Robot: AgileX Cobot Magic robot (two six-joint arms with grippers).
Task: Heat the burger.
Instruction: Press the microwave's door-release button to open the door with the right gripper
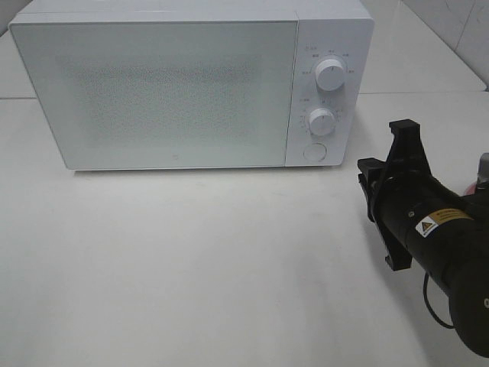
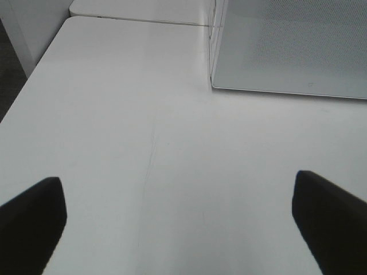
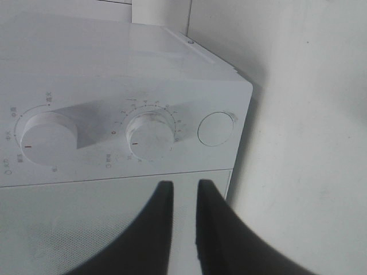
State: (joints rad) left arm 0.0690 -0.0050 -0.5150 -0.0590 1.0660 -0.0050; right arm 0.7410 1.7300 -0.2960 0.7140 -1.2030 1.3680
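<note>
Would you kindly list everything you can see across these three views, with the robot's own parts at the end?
microwave: one, white, at the back of the table, door closed
knobs: two, white, on the microwave's control panel, upper above lower
round button: one, white, below the lower knob
table: one, white, under the microwave
tiled wall: white, behind the table to the right
burger: none in view
right arm: one, black with a yellow warning label, right of the microwave
right gripper: one, black, aimed at the control panel, jaws nearly together, holding nothing
left gripper: one, black, above the bare table, jaws wide open
</note>
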